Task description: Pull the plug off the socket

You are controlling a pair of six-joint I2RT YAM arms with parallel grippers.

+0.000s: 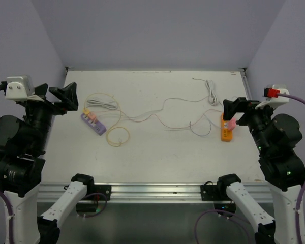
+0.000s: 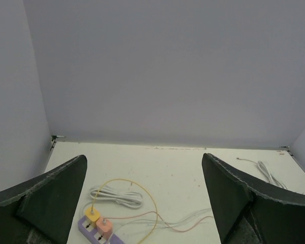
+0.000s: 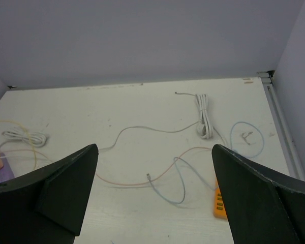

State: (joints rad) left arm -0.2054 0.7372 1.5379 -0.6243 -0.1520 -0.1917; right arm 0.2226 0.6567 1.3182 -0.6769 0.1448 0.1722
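A purple power strip (image 1: 94, 124) lies at the left of the table with a yellow plug (image 1: 86, 110) and a pink plug (image 1: 92, 117) in it. The left wrist view shows the strip (image 2: 91, 233), the yellow plug (image 2: 92, 213) and the pink plug (image 2: 103, 225). An orange power strip (image 1: 226, 131) at the right carries a pink plug (image 1: 231, 123). Only the strip's end (image 3: 220, 203) shows in the right wrist view. My left gripper (image 1: 55, 94) (image 2: 144, 168) is open and empty, above and left of the purple strip. My right gripper (image 1: 240, 105) (image 3: 155, 152) is open and empty above the orange strip.
Thin yellow, pink, white and blue cables trail across the table's middle (image 1: 162, 119). A white cable coil (image 1: 102, 103) lies behind the purple strip, another (image 1: 211, 92) at the back right. Walls enclose the table on three sides.
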